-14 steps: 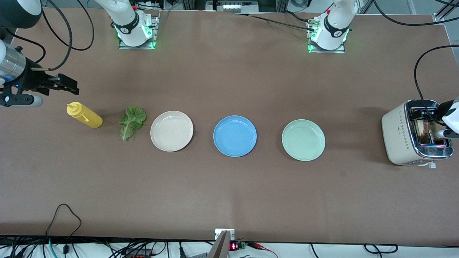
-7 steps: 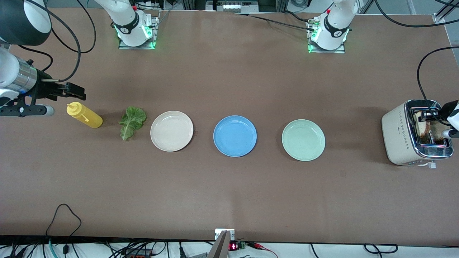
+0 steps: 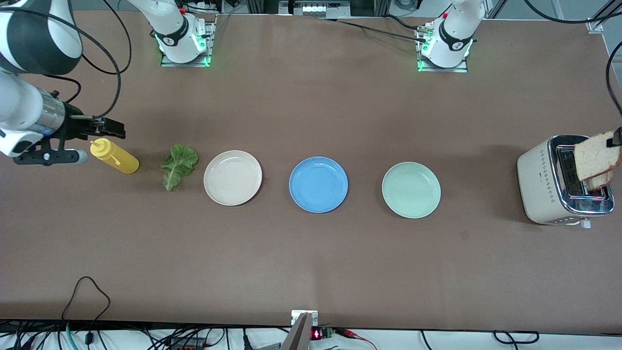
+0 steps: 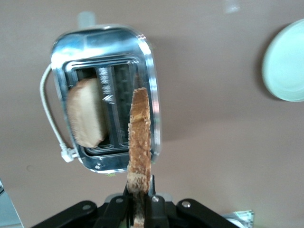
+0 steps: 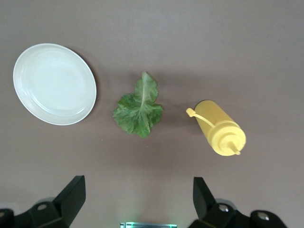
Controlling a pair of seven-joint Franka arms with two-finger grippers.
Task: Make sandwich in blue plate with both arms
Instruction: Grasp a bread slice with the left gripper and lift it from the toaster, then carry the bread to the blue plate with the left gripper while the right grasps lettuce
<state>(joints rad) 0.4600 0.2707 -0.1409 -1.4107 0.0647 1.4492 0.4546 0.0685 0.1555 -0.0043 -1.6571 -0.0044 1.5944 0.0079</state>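
Brown tabletop [image 3: 311, 262] spanning the full front view, with three plates in a row: a cream-white plate [image 3: 233, 177] toward the right arm's end, the blue plate [image 3: 318, 184] in the middle and bare, and a mint-green plate [image 3: 411, 190] toward the left arm's end. A cream toaster [image 3: 539, 182] stands at the left arm's end of the table.

Change shown: a second ago the left gripper [image 4: 140, 202] was down at the toaster's slots with its fingers partly apart; now they are clamped on a bread slice [image 3: 596, 159], which hangs lifted clear above the toaster. In the left wrist view the slice is seen edge-on, pinched at one edge, while a second bread slice [image 4: 87, 118] remains in the other slot.

Meanwhile the right gripper [image 5: 137, 202], fingers spread wide and holding nothing, has drifted over the table toward the yellow squeeze bottle [image 3: 114, 156] and now hangs beside its cap. A lettuce leaf [image 3: 179, 166] lies flat between the bottle and the cream-white plate, touching neither.

Significance: the first layer of the sandwich appears secured; carrying it over the mint-green plate to the blue plate is the likely next step. Lettuce and the second slice have yet to be fetched.
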